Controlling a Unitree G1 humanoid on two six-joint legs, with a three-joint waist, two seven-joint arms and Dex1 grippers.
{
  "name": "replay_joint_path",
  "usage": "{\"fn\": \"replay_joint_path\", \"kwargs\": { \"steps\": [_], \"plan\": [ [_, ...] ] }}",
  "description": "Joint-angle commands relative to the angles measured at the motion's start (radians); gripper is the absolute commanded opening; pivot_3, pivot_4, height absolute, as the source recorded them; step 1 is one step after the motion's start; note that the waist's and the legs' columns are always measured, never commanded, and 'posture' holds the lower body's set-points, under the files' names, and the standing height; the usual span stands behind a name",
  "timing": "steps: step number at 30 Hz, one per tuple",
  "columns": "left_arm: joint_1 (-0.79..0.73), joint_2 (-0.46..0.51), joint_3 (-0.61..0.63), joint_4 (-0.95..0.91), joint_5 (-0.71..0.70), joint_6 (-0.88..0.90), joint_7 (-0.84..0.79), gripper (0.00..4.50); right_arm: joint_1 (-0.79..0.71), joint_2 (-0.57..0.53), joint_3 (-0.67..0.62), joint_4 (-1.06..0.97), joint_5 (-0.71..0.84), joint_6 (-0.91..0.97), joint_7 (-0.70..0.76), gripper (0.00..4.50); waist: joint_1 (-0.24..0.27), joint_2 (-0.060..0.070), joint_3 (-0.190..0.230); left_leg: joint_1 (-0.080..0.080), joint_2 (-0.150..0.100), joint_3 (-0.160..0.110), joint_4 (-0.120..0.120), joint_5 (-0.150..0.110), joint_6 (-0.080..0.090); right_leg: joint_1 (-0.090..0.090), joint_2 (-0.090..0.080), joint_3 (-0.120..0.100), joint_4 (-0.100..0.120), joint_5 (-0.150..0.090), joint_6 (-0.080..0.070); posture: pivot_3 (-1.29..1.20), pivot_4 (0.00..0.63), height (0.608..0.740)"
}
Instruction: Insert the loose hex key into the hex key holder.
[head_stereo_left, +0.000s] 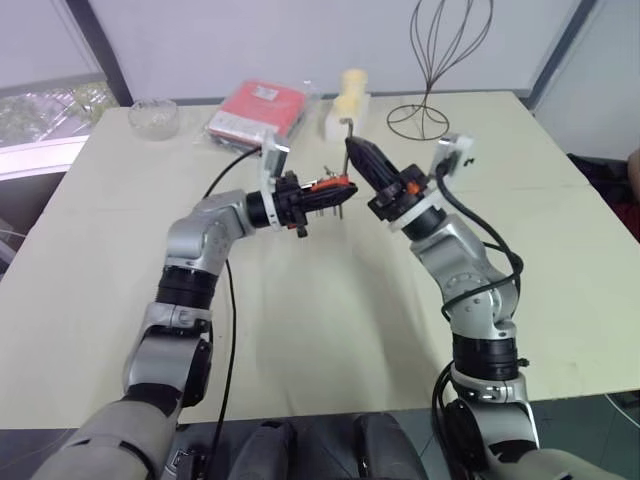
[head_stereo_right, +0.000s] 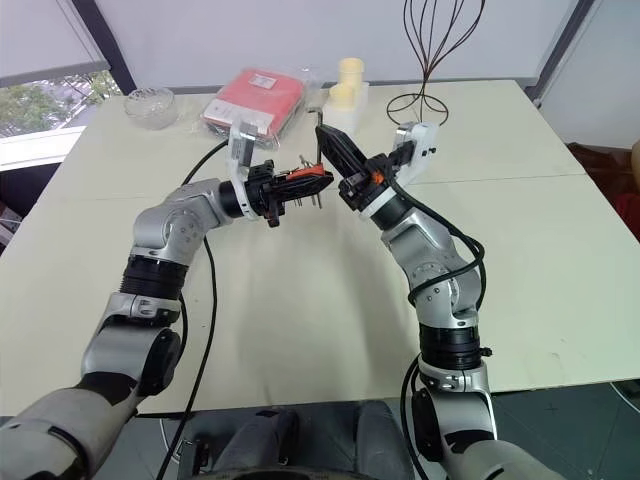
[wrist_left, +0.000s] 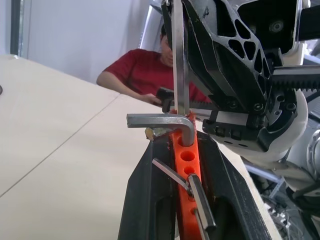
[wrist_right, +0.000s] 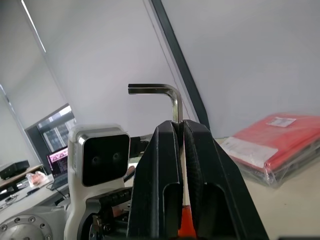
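Left pincer (head_stereo_left: 335, 192) clamping hex key holder (head_stereo_left: 330, 186), right pincer (wrist_right: 180, 125) gripping loose hex key (wrist_right: 160, 90), mid-table (head_stereo_left: 300, 330).

Above the middle of the counter (head_stereo_left: 300, 330), the hex key holder (head_stereo_left: 331, 187) sits in the left end effector (head_stereo_left: 335, 193), just left of the right end effector (head_stereo_left: 352, 150) gripping the loose hex key (wrist_right: 162, 95). Behind them, along the far edge from left to right, stand a bowl (head_stereo_left: 152, 113), a flat packet (head_stereo_left: 258, 110) and a wire stand (head_stereo_left: 430, 70).

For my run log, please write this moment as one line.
left tool: shut on holder | right tool: shut on key | both above table | key partly inserted
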Motion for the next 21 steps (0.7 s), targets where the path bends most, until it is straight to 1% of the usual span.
{"fn": "replay_joint_path", "kwargs": {
  "steps": [1,4,9,17,21],
  "plan": [
    [-0.041,0.027,-0.002,-0.021,0.033,-0.103,-0.042,0.0,0.023,-0.021,0.02,0.003,-0.016,0.022,0.017,0.05,0.0,0.0,0.0,0.0,0.0,0.0,0.0,0.0,0.0,0.0,0.0,0.0,0.0,0.0,0.0,0.0,0.15,0.74],
    [-0.05,0.035,-0.015,0.008,0.066,-0.149,-0.065,0.0,0.026,-0.026,0.018,0.004,-0.015,0.026,0.02,0.05,0.001,0.0,0.0,0.0,0.0,0.0,0.0,0.0,0.0,0.0,0.0,0.0,0.0,0.0,0.0,0.0,0.15,0.74],
    [-0.068,0.029,-0.006,0.046,0.08,-0.177,-0.079,0.0,0.031,-0.024,0.012,0.001,-0.011,0.032,0.013,0.05,0.001,0.0,0.0,0.0,0.0,0.0,0.0,0.0,0.0,0.0,0.0,0.0,0.0,0.0,0.0,0.0,0.15,0.74],
    [-0.079,0.024,-0.02,0.056,0.107,-0.222,-0.092,0.0,0.047,-0.022,0.029,-0.01,-0.02,0.032,0.013,0.05,0.0,0.0,0.0,0.0,0.0,0.0,0.0,0.0,0.0,0.0,0.0,0.0,0.0,0.0,0.0,0.0,0.15,0.74],
    [-0.096,0.01,0.003,0.063,0.083,-0.204,-0.084,0.0,0.045,-0.018,0.032,-0.007,-0.021,0.032,0.014,0.05,0.001,0.0,0.0,0.0,0.0,0.0,0.0,0.0,0.0,0.0,0.0,0.0,0.0,0.0,0.0,0.0,0.15,0.74]
  ]
}}
